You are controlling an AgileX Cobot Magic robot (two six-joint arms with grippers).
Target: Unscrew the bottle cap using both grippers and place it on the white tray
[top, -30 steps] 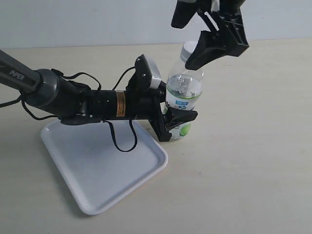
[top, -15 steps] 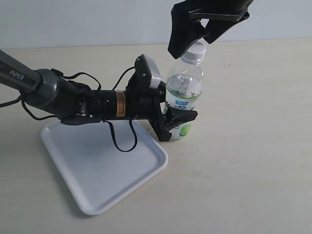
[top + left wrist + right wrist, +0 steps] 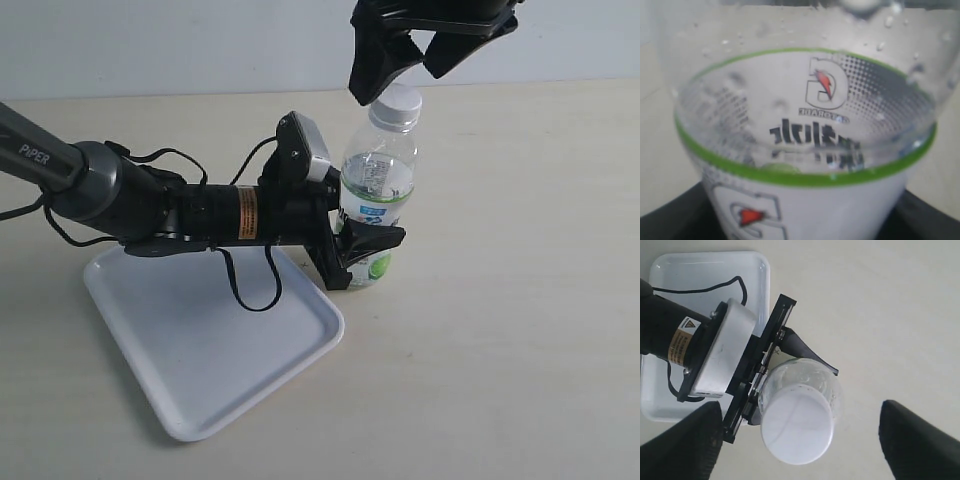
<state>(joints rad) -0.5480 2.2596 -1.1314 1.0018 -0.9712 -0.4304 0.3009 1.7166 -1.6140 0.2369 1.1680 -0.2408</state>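
Note:
The bottle (image 3: pixel 378 190) stands upright on the table just beyond the tray's corner, its white cap (image 3: pixel 397 104) screwed on the neck. My left gripper (image 3: pixel 366 250) comes in from the left and is shut on the bottle's lower labelled part. The left wrist view is filled by the bottle (image 3: pixel 805 150) and its label. My right gripper (image 3: pixel 408 62) hangs open just above the cap. In the right wrist view the cap (image 3: pixel 797 427) lies between the wide-apart fingers (image 3: pixel 687 442), touching neither. The white tray (image 3: pixel 215 340) lies flat under the left arm.
The left arm (image 3: pixel 130 200), with its yellow band and loose black cables (image 3: pixel 240 290), stretches over the tray's far side. Bare beige table (image 3: pixel 500 330) lies to the right of and in front of the bottle.
My right gripper has swung round from a tilted pose beside the cap to a place straight above it, jaws still apart. The bottle and left gripper have not moved.

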